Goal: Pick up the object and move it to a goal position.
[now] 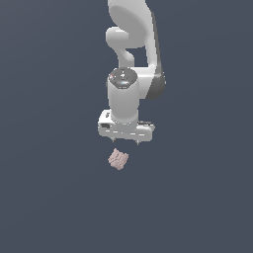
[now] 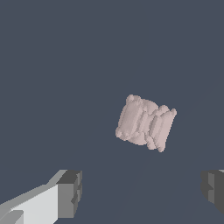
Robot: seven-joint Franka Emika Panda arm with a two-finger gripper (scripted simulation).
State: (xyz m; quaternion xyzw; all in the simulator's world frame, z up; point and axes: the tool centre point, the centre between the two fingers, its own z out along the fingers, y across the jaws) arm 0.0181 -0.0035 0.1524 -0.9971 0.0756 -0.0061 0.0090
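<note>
White arm (image 1: 133,54) coming down from the top of the exterior view, wrist pointed straight down. Gripper (image 1: 126,142) hanging above the chunk (image 1: 118,159), not touching it, clear gap between the two. Jaws spread wide, nothing held. Two short dark fingertips (image 1: 137,142) just poking out under the white gripper body in the exterior view, set well apart.

Chunk sitting on the plain dark blue-grey floor (image 1: 49,197), a bit below the gripper in the exterior view and slightly toward that view's left of the gripper's middle. Pale pink, lumpy, ridged all over, sort of blocky, and tilted rather than squared up with the fingers. Narrower than the gripper body.

Same story from the wrist view: chunk (image 2: 145,123) out ahead on the floor, not between the fingers. One grey pad (image 2: 70,193) on its white finger at one side, the other pad (image 2: 213,190) at the opposite edge, partly cut off by the frame. Big open space between them, wider than the chunk. Gripper midpoint (image 2: 142,192) over bare floor, chunk lying apart from both pads.

Hard to tell how high the gripper sits off the floor.
</note>
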